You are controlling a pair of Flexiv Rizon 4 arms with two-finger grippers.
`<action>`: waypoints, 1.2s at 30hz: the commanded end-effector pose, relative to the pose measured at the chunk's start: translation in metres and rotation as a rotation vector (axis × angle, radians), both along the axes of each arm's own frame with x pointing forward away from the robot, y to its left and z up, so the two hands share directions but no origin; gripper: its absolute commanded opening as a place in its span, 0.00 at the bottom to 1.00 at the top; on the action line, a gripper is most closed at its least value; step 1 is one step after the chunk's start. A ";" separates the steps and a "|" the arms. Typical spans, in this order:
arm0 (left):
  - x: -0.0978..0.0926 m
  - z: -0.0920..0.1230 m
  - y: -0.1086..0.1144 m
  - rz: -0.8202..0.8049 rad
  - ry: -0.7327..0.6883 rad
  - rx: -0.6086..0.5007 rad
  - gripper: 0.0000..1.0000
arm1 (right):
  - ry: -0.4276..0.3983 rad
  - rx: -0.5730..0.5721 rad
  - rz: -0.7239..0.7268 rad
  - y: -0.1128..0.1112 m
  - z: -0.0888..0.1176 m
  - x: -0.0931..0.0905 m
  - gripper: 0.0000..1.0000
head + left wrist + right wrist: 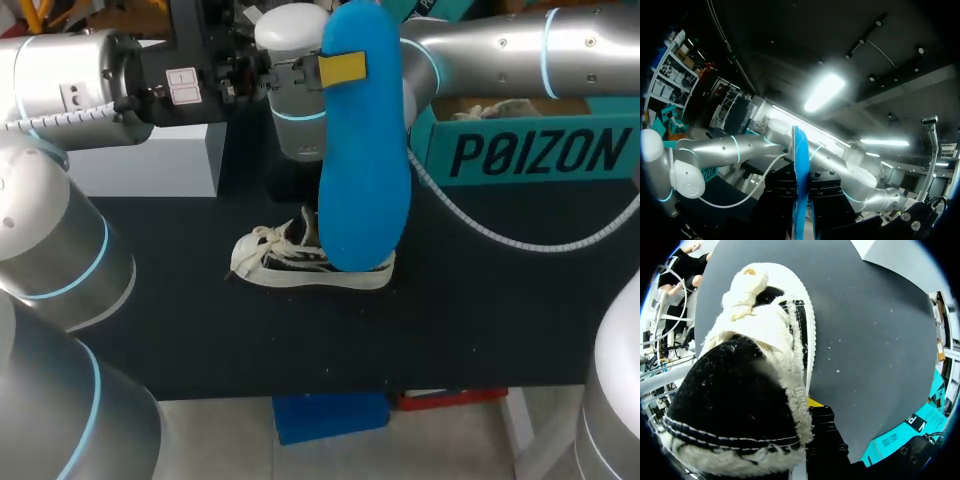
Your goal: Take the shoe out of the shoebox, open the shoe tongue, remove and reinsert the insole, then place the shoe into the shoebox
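Surface (pixel 480 320): black, carrying the shoe.
Shoebox (pixel 530 150): teal, far right; the shoe is not in it.
Insole (pixel 365 150): blue, out of the shoe, upright just above it.
Shoe (pixel 300 262): on its sole mid-surface, laces loose.
Left jaws: clamped on the insole's upper end.
Right jaws: at the shoe's tongue; I cannot tell their grip.
Remaining: reinsert the insole and box the shoe, I judge.

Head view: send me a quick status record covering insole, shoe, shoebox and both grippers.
insole: blue, out of the shoe, held upright in the air above it
left gripper: shut on the insole near its upper end
shoe: sole down on the black table, outside the box
right gripper: down at the shoe's tongue; grip cannot be told
shoebox: teal, far right, apart from the shoe
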State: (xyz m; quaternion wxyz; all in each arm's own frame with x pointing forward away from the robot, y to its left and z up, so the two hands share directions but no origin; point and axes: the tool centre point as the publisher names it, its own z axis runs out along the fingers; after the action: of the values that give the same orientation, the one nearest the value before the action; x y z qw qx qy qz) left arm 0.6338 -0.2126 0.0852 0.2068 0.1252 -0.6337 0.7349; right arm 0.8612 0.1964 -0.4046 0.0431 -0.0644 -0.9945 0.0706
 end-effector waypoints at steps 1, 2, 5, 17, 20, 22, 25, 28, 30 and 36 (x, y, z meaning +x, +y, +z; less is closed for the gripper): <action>-0.001 0.000 0.000 0.003 0.001 0.004 0.00 | -0.001 0.002 0.000 -0.002 0.000 -0.001 0.00; -0.001 0.000 0.000 0.003 0.001 0.004 0.00 | -0.001 0.002 0.000 -0.002 0.000 -0.001 0.00; -0.001 0.000 0.000 0.003 0.001 0.004 0.00 | -0.001 0.002 0.000 -0.002 0.000 -0.001 0.00; -0.001 0.000 0.000 0.003 0.001 0.004 0.00 | -0.081 -0.057 -0.147 -0.001 0.027 0.006 0.00; -0.001 0.000 0.000 0.003 0.001 0.004 0.00 | -0.096 -0.098 -0.295 -0.005 0.051 0.006 0.00; -0.001 0.000 0.000 0.003 0.001 0.004 0.00 | -0.093 -0.128 -0.383 -0.010 0.061 0.006 0.00; -0.001 0.000 0.000 0.003 0.001 0.004 0.00 | -0.101 -0.170 -0.579 -0.020 0.071 0.011 0.00; -0.001 0.000 0.000 0.003 0.001 0.004 0.00 | -0.119 -0.205 -0.799 -0.028 0.076 0.019 0.00; -0.001 0.000 0.000 0.003 0.001 0.004 0.00 | -0.131 -0.191 -0.959 -0.032 0.077 0.023 0.00; -0.001 0.000 0.000 0.003 0.001 0.004 0.00 | -0.122 -0.090 -1.389 -0.041 0.074 0.027 0.00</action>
State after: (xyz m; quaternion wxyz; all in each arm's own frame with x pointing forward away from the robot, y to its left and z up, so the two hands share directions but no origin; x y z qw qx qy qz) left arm 0.6338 -0.2126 0.0852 0.2067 0.1252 -0.6336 0.7349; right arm 0.8881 0.1595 -0.3275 0.0049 -0.3813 -0.9163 0.1223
